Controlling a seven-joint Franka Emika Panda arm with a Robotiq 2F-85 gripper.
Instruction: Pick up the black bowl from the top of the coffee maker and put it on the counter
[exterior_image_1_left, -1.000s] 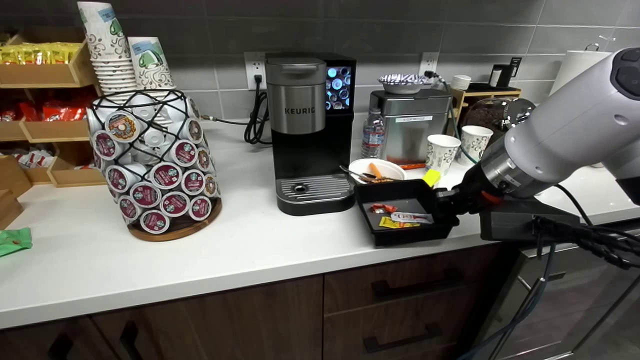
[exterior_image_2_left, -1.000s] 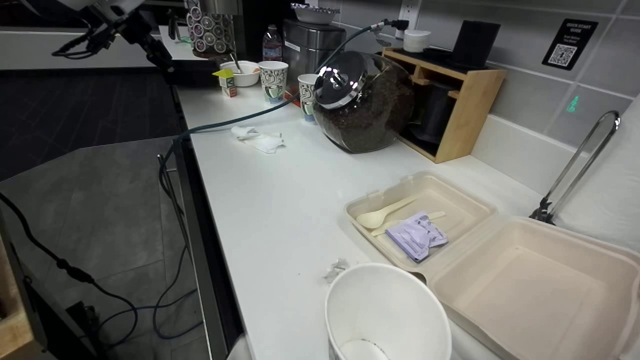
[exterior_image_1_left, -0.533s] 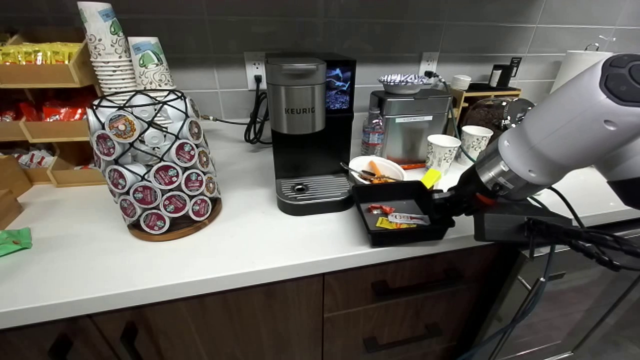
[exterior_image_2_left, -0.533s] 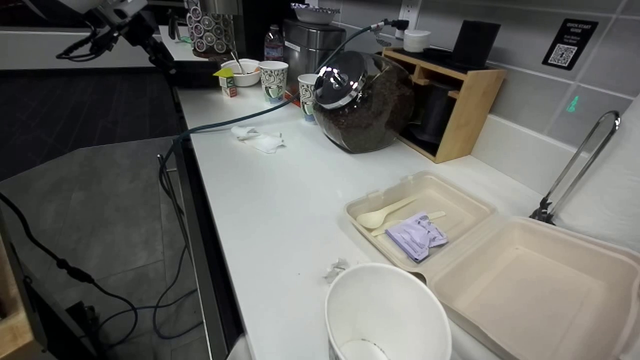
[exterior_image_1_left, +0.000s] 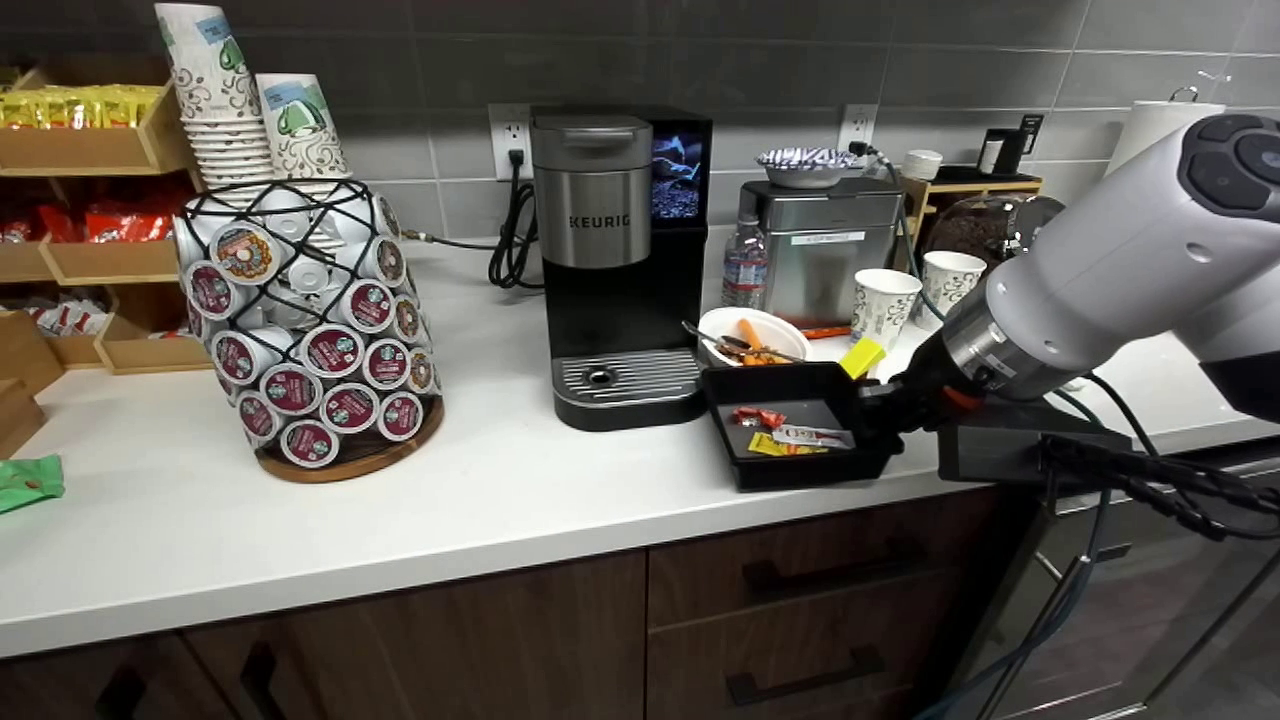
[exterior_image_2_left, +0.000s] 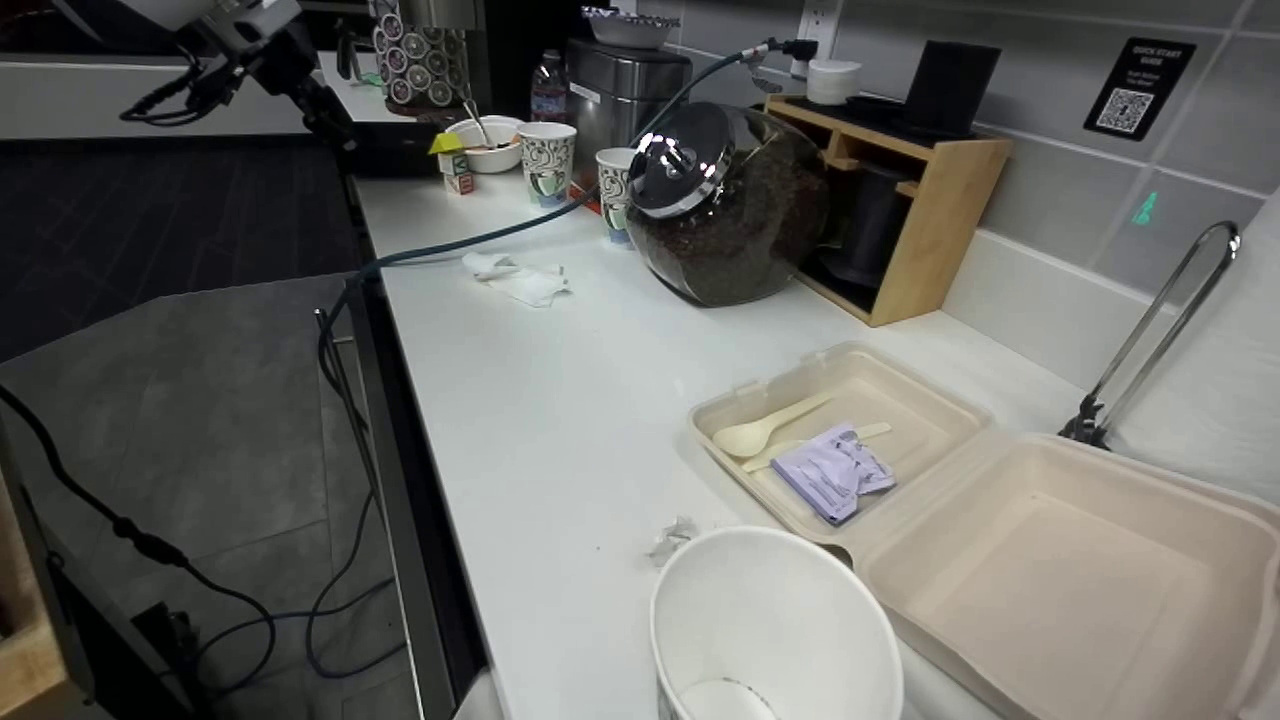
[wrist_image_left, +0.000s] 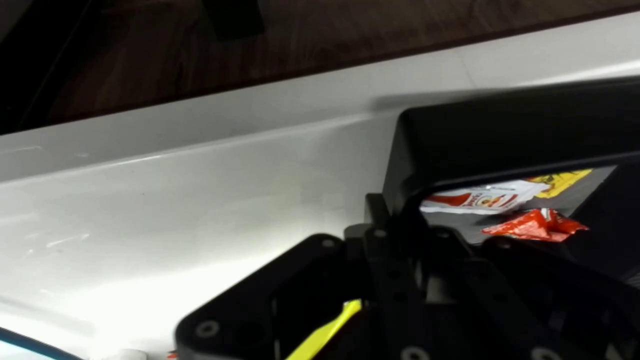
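Note:
The black bowl (exterior_image_1_left: 812, 472) is a shallow squarish tray with several sauce packets inside. It is low over the counter (exterior_image_1_left: 520, 470) near the front edge, just right of the coffee maker (exterior_image_1_left: 598, 215). I cannot tell whether its base touches the counter. My gripper (exterior_image_1_left: 882, 408) comes from the right and is shut on the bowl's right wall. In the wrist view the gripper (wrist_image_left: 400, 220) pinches the bowl wall at a corner of the bowl (wrist_image_left: 500, 135), with the counter's front edge beside it. The bowl is dark in an exterior view (exterior_image_2_left: 395, 155).
A white bowl (exterior_image_1_left: 720, 325) with a spoon stands right behind the black bowl. A yellow-topped block stack (exterior_image_1_left: 862, 356), paper cups (exterior_image_1_left: 884, 308) and a water bottle (exterior_image_1_left: 745, 265) are behind. A pod carousel (exterior_image_1_left: 310, 340) stands left of the coffee maker.
The arm has moved slightly left with the black bowl held in the gripper, toward the coffee maker. The white bowl and its spoon have shifted a little backward.

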